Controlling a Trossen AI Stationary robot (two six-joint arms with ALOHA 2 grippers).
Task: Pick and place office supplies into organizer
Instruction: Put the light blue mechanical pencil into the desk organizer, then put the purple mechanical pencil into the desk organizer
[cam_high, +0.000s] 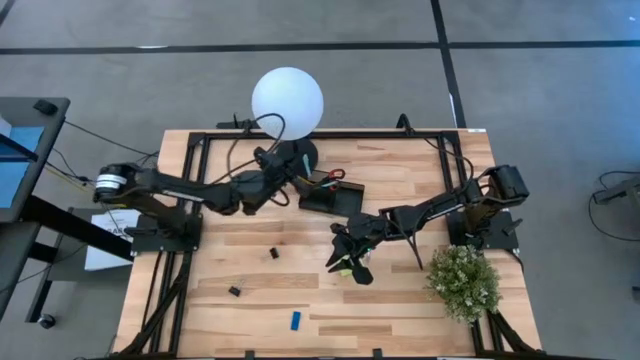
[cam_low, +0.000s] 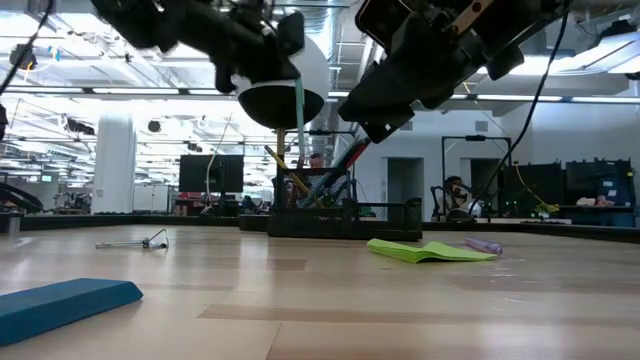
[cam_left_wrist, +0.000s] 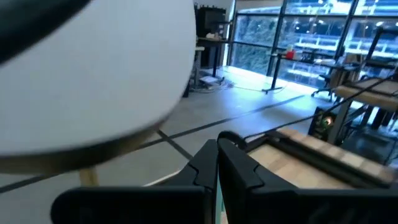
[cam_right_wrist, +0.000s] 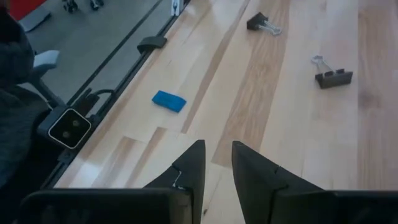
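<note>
My left gripper (cam_high: 283, 180) is up beside the white globe lamp, above the organizer's left end, shut on a light-blue pen (cam_low: 299, 130). The organizer (cam_high: 330, 197) is a low black tray in front of the lamp base; red-handled scissors (cam_high: 337, 174) and pencils stand in it. My right gripper (cam_right_wrist: 214, 163) hovers open and empty over the lime-green sticky pad (cam_low: 430, 250), which lies flat on the table. Two black clips (cam_high: 272, 253) (cam_high: 234, 291) and the blue eraser (cam_high: 296, 320) lie on the near left part of the table. My left gripper pinches the light-blue pen between its two fingers near the pen's upper end (cam_left_wrist: 219, 208); only a thin sliver shows between them in the wrist view. The pen hangs upright below the gripper, its lower end (cam_low: 300, 185) down at the organizer's top.
The white globe lamp (cam_high: 287, 100) stands close behind the left gripper. A green potted plant (cam_high: 463, 280) sits at the near right. A small purple item (cam_low: 483, 244) lies beside the sticky pad. Bare wood shows between the clips and the eraser (cam_right_wrist: 169, 101).
</note>
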